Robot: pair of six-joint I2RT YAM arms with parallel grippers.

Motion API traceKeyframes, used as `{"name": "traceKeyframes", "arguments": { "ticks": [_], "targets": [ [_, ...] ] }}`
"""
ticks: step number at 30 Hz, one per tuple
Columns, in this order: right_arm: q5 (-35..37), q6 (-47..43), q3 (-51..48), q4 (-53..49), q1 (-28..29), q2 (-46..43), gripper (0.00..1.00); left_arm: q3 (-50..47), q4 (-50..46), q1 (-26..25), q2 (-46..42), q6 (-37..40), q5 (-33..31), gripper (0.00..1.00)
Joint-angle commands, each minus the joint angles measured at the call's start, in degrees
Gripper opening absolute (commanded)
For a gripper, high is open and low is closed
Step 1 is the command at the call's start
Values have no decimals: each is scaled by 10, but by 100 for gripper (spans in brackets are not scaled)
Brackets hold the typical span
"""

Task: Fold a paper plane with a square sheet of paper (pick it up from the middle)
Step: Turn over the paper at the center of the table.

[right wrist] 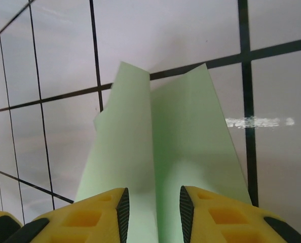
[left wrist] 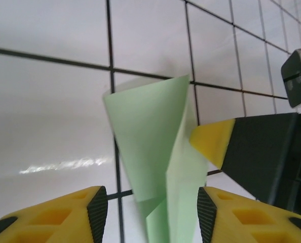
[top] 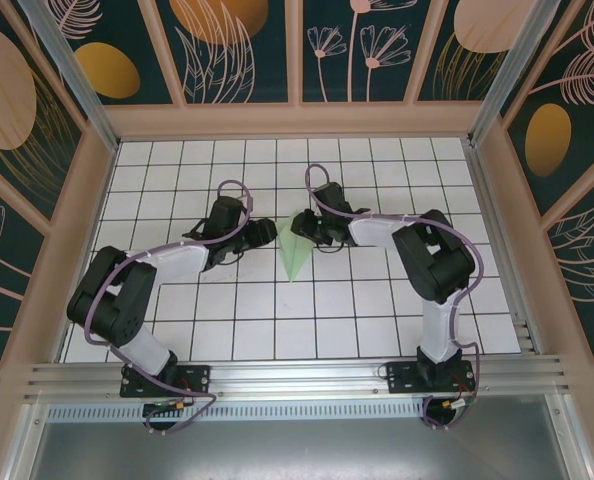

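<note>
The pale green paper plane (top: 296, 252) lies at the middle of the tiled table, its sharp tip pointing toward the near edge; it is the square sheet of paper in folded form. My left gripper (top: 264, 232) is at its left side, open. In the left wrist view the plane (left wrist: 153, 147) runs between the left gripper's (left wrist: 153, 208) spread pads without touching them. My right gripper (top: 304, 228) is over the plane's wide end, open. In the right wrist view the plane's (right wrist: 186, 136) raised centre fold passes between the right gripper's (right wrist: 151, 208) parted pads.
The white grid-tiled table (top: 377, 320) is ringed by a wooden frame with patterned panels. A right-gripper finger (left wrist: 215, 140) reaches into the left wrist view, close against the plane's right side. An aluminium rail (top: 297, 378) runs along the near edge.
</note>
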Motion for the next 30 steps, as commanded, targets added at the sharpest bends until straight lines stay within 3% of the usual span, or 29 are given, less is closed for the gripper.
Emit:
{"name": "traceKeyframes", "arguments": {
  "ticks": [1, 17, 25, 30],
  "targets": [
    [-37, -21, 15, 18, -6, 13, 33, -13, -1, 5, -9, -10, -10, 55],
    [-119, -36, 1, 82, -15, 44, 27, -49, 45, 21, -21, -43, 27, 73],
    [-148, -17, -25, 144, -22, 24, 3, -99, 132, 44, -37, -81, 89, 87],
    [-181, 25, -64, 231, -28, -16, 0, -123, 185, 49, -50, -100, 134, 95]
  ]
}}
